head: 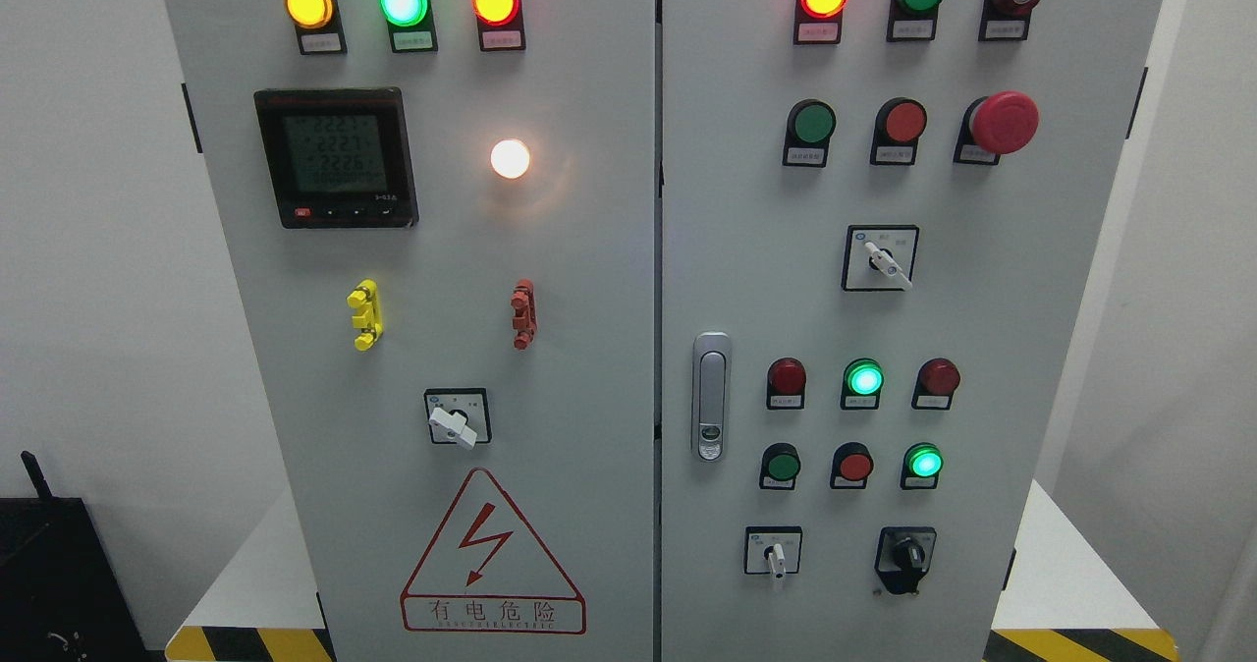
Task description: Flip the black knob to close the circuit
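while neither robot hand nor arm shows anywhere in the head view, so their state cannot be told, the black knob point(905, 554) sits low on the right door of the smooth grey metal cabinet point(589, 348), a stubby rotary handle on a black plate, right of a white selector switch point(775, 553).

This looks like a workshop or test room for electric gear. A big grey cabinet point(628, 348) fills the view, covered in bright lamps point(404, 1), push buttons point(814, 123), turn switches point(881, 258) and a small meter point(336, 157). A red warning sign point(492, 556) shows a lightning bolt.
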Tool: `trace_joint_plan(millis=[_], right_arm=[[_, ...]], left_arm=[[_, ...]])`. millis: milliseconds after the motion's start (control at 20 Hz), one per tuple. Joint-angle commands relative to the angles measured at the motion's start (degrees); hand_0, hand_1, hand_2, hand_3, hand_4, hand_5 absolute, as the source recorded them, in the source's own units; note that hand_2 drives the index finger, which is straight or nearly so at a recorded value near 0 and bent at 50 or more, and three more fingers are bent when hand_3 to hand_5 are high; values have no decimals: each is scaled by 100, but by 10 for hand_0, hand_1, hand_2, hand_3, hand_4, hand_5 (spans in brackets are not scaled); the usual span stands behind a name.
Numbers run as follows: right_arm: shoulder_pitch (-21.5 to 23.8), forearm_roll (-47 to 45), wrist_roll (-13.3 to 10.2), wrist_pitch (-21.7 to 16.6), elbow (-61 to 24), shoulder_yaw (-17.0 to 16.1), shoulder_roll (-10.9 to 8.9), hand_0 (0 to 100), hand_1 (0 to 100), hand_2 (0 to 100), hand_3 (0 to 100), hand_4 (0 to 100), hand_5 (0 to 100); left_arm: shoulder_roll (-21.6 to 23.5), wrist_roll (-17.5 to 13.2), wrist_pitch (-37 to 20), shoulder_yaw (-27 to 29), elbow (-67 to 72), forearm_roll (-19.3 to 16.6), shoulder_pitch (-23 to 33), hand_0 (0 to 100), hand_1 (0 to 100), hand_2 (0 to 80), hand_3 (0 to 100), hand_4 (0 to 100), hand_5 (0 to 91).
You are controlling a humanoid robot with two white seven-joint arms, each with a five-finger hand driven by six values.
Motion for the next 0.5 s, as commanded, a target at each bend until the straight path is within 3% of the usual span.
trace_joint_plan(millis=[0, 200, 300, 350, 450], right_arm=[[-40, 4, 24, -11, 70, 80, 47, 0, 16, 0, 0, 0, 0], [-40, -31, 85, -54, -26, 54, 100, 0, 16, 0, 0, 0, 0], [13, -189, 426, -186, -603, -86, 100, 0, 14, 0, 0, 0, 0], [109, -338, 637, -387, -1033, -148, 117, 0, 0, 0, 0, 0, 0], [389, -619, 806, -966, -2078, -122, 292, 0, 0, 0, 0, 0, 0]], left_arm=[[0, 3, -5, 0, -5, 2, -3, 120, 556, 0, 0, 0, 0], [0, 3, -5, 0, -5, 2, 6, 120, 556, 0, 0, 0, 0], [0, 3, -5, 0, 4, 2, -3, 120, 556, 0, 0, 0, 0], [0, 3, -5, 0, 4, 2, -3, 120, 556, 0, 0, 0, 0], [0, 3, -5, 0, -5, -15, 6, 120, 556, 0, 0, 0, 0]])
